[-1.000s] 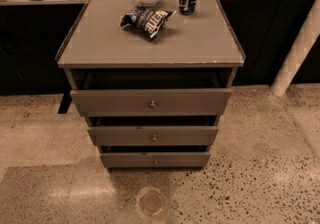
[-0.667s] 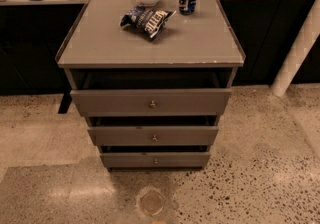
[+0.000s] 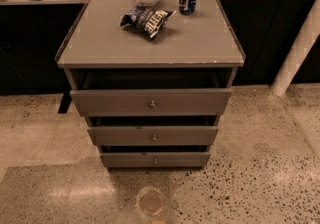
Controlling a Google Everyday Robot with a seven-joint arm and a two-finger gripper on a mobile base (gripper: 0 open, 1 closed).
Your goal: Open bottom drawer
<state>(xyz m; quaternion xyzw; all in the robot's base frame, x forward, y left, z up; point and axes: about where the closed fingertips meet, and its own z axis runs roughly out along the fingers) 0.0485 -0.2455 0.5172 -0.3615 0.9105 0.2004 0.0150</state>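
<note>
One bottom drawer (image 3: pixel 131 160), gripper out of view

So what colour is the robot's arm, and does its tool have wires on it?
I can't say: the arm and its tool are both out of view here. The picture shows the grey cabinet with its bottom drawer and the speckled floor in front of it.
</note>
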